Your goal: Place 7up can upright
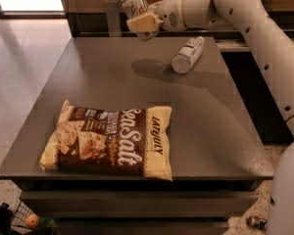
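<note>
The 7up can (134,4), silvery with a pale green-and-white label, is held tilted in my gripper (142,19) above the far part of the grey table (112,82). The gripper is shut on the can and reaches in from the right on the white arm (245,18). The can hangs in the air, well above the tabletop; its shadow falls on the table below.
A clear plastic bottle (187,55) with a white-blue label lies on its side at the far right of the table. A brown Late July Sea Salt chip bag (110,140) lies flat near the front edge. A dark counter runs behind the table.
</note>
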`<state>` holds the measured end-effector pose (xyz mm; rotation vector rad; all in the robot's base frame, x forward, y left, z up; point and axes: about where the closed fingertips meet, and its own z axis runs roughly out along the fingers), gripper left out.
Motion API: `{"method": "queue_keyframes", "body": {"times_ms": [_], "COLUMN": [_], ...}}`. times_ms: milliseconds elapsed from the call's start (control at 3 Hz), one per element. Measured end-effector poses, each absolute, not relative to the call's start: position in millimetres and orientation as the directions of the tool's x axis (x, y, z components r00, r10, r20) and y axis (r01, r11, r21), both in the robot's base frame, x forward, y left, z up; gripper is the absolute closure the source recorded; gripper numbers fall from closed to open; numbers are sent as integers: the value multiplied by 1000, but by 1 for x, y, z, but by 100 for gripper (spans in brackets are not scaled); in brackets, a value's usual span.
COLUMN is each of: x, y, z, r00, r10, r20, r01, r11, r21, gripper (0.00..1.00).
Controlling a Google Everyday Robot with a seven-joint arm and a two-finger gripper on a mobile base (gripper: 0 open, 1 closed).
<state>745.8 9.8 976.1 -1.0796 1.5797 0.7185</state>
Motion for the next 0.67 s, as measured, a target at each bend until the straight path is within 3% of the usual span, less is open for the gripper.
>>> {"method": "queue_keyframes", "body": {"times_ms": [667], "x": [736], "y": [41], "z": [949], "r00": [-21], "r10": [-112], "r20": [-994], "r01": [-912], "r11": [410], "r21": [-27], "gripper": [100]}}
